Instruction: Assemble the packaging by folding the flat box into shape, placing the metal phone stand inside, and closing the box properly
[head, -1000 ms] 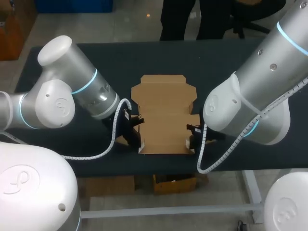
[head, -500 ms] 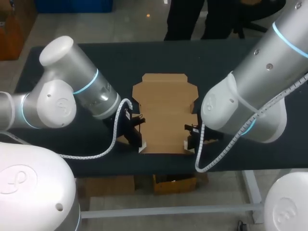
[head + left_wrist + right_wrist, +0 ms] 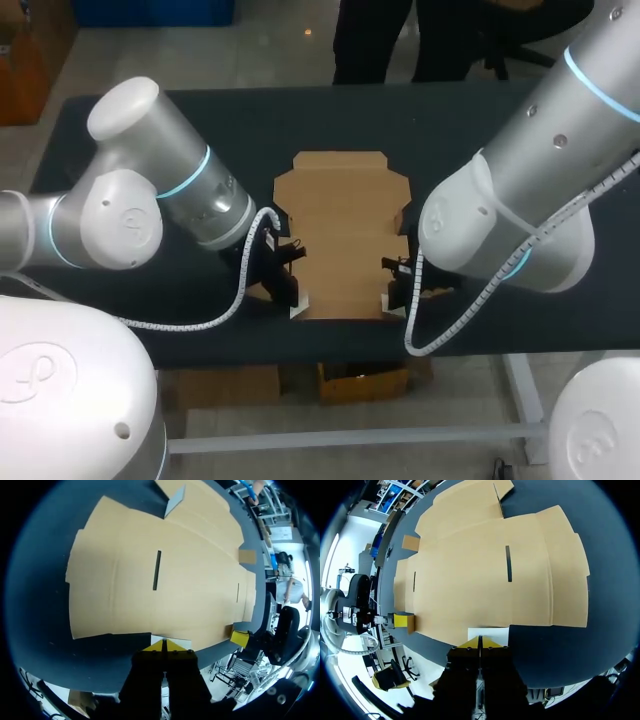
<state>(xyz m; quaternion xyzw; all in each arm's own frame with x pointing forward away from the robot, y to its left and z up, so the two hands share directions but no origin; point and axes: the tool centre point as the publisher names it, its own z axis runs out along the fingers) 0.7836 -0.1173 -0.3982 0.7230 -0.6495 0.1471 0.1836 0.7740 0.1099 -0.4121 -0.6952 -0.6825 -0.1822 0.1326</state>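
Observation:
The flat brown cardboard box lies unfolded in the middle of the dark table. My left gripper sits low at the box's near left corner and my right gripper at its near right corner. In the left wrist view the left gripper is shut, its yellow tips together against a small white patch at the edge of the cardboard. The right gripper is shut the same way at a white patch on the cardboard. No metal phone stand is in view.
The table's near edge runs just behind both grippers. Bare dark tabletop lies beyond the box and to its far sides. Each wrist view shows the other arm's yellow fingertip at the opposite near corner.
Both grippers have crept a little inward along the near edge, toward the box's corners. The cardboard has stayed flat and in place.

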